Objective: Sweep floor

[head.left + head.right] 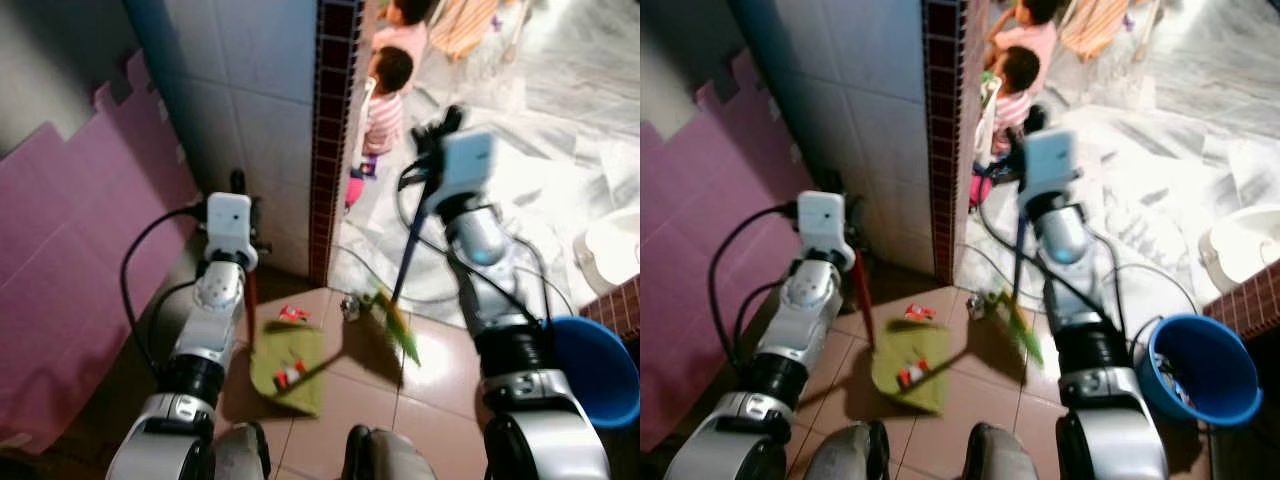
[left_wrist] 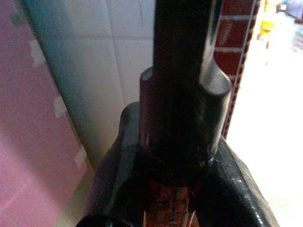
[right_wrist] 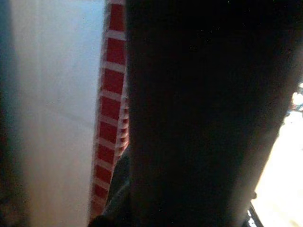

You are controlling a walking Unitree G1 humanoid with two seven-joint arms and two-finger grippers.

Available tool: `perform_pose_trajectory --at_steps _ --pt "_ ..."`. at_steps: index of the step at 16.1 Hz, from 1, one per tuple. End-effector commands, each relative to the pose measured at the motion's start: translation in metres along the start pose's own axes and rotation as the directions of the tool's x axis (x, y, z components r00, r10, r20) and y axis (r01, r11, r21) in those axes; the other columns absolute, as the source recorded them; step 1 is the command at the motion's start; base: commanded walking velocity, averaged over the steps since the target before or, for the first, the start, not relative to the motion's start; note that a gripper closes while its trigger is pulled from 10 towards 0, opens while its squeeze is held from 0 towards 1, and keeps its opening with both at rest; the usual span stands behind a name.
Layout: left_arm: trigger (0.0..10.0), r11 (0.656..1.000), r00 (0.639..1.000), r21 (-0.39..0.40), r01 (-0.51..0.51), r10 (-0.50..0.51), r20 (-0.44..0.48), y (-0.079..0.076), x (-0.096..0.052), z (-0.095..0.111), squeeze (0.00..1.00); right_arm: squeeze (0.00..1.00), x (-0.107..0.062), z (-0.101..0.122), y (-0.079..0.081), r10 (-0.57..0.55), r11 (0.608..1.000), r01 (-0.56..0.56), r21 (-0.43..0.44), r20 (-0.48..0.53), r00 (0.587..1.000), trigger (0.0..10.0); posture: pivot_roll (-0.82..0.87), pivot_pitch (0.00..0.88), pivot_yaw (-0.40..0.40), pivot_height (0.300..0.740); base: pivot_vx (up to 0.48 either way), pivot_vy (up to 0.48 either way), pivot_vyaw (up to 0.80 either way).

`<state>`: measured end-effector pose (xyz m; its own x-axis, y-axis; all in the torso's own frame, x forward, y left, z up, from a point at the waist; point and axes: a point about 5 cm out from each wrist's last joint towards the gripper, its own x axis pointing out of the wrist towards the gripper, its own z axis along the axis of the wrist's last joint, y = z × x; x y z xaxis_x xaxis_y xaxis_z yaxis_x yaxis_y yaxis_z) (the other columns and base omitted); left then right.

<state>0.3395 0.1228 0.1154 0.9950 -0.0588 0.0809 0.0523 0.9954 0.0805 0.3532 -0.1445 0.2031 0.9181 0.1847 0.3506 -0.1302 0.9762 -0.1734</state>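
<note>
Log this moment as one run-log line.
sweep | left gripper holds green dustpan, red scrap inside | right gripper holds broom beside it

We are standing in a lived-in home: terracotta floor tiles (image 1: 440, 380) are lying underfoot, a white-tiled wall (image 1: 250, 90) is rising at eleven o'clock, pink foam mats (image 1: 80, 250) are leaning at nine, and two children (image 1: 385, 90) are playing at twelve.
</note>
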Motion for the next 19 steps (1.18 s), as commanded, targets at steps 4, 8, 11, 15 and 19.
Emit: perform_pose_trajectory --at_steps 4,8,11,15,19 --pt "10.0 1.0 0.995 -0.029 0.01 -0.007 0.1 -0.006 -0.011 0.018 0.0 0.0 -0.003 0.013 0.014 -0.05 0.998 0.048 0.035 0.077 0.996 10.0 -0.05 0.081 0.012 0.74 0.0 0.0 0.0" --pt "10.0 0.999 0.995 -0.041 0.029 -0.025 0.094 -0.014 -0.011 0.022 0.0 0.0 -0.003 0.012 0.024 -0.053 0.997 0.049 0.066 0.059 0.997 10.0 -0.05 0.09 0.019 0.74 0.0 0.0 0.0" --pt "10.0 0.998 0.995 -0.046 0.051 -0.047 0.092 -0.017 -0.01 0.024 0.0 0.0 -0.002 0.012 0.022 -0.069 0.995 0.066 0.073 0.046 0.997 10.0 -0.06 0.089 0.024 0.74 0.0 0.0 -0.27" --pt "10.0 0.997 0.996 -0.06 0.041 -0.036 0.082 -0.015 -0.008 0.024 0.0 0.0 -0.002 0.011 0.02 -0.076 0.995 0.073 0.064 0.042 0.996 10.0 -0.06 0.089 0.023 0.74 -0.082 0.0 -0.34" --pt "10.0 0.997 0.996 -0.065 0.039 -0.033 0.078 -0.016 -0.01 0.023 0.0 0.0 0.0 0.011 0.019 -0.076 0.995 0.073 0.065 0.042 0.996 10.0 -0.06 0.088 0.019 0.74 -0.336 0.0 -0.5"
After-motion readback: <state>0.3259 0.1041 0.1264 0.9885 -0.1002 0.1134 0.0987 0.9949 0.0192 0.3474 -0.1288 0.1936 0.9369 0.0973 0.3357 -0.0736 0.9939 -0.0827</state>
